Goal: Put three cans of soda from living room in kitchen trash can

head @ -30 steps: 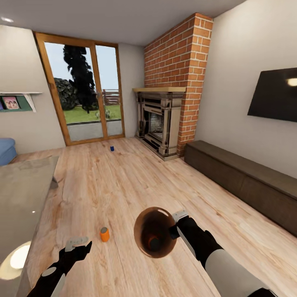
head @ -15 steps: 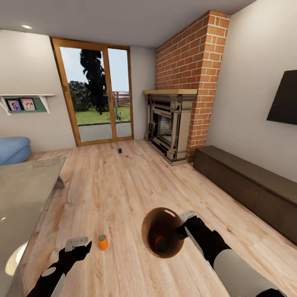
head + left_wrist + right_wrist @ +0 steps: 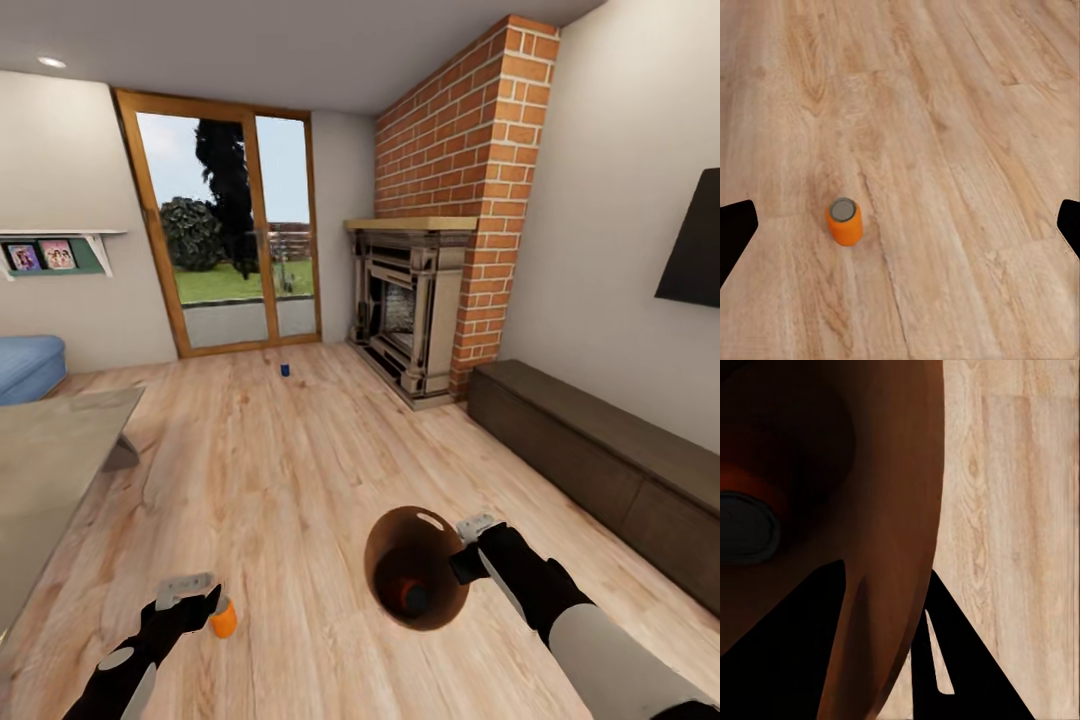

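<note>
In the head view my right gripper (image 3: 468, 560) is shut on the rim of the tash can (image 3: 392, 540), held tilted above the wood floor with its copper-brown mouth facing up. A soda can (image 3: 410, 597) lies in its bottom, and shows as an orange can with a pale end (image 3: 746, 529) in the right wrist view, where one finger (image 3: 960, 675) is outside the wall (image 3: 892, 510) and the other inside. An orange soda can (image 3: 223, 618) stands on the floor just right of my open left gripper (image 3: 192, 598). It stands (image 3: 844, 221) below the wide-spread fingertips (image 3: 735, 232). A dark blue soda can (image 3: 285, 370) stands far off by the glass door.
A glossy table (image 3: 50, 470) fills the left side. A long dark low bench (image 3: 600, 450) runs along the right wall under the black TV (image 3: 695, 250). The fireplace (image 3: 410, 300) and brick chimney (image 3: 460, 150) stand ahead right, a blue sofa (image 3: 25, 365) far left.
The whole view has shifted as the robot moved. The orange can on the floor now sits much closer to my left gripper. The right gripper still holds the bin.
</note>
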